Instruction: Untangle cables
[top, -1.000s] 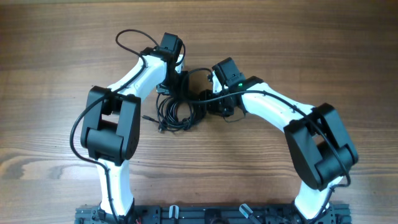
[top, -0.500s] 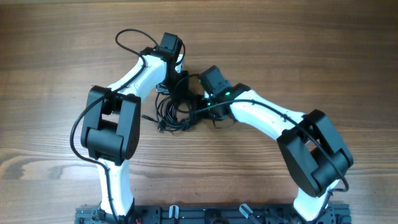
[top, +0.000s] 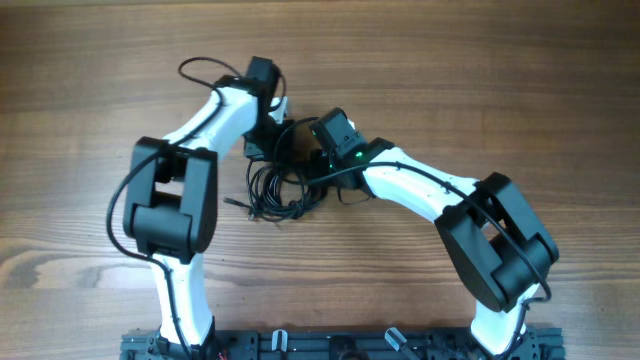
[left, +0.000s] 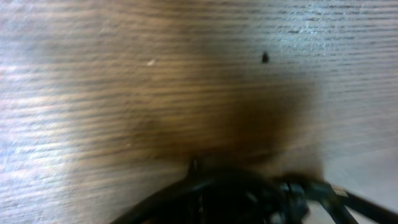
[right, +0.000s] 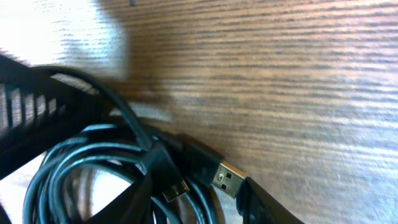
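Note:
The cables (top: 280, 185) lie as a tangled black bundle on the wooden table (top: 480, 80), one small plug (top: 230, 201) sticking out at the left. My left gripper (top: 262, 145) sits at the bundle's far edge, shut, and looks clamped on a strand. In the blurred left wrist view, dark strands (left: 323, 193) run out from the left gripper (left: 236, 199). My right gripper (top: 305, 165) is over the bundle's right side. In the right wrist view the right gripper (right: 196, 193) is open, with a USB plug (right: 225, 177) and a smaller plug (right: 176, 190) between its fingers. The coiled cables (right: 81, 155) lie to the left.
Both white arms arch in from their black bases at the near edge, where a rail (top: 330, 345) runs. The left arm's own thick wire (top: 195, 70) loops out at the back left. Bare wood surrounds the bundle.
The left gripper closed and drew back to the left, tugging the bundle slightly left. The right arm swung left over the bundle and its jaws narrowed.

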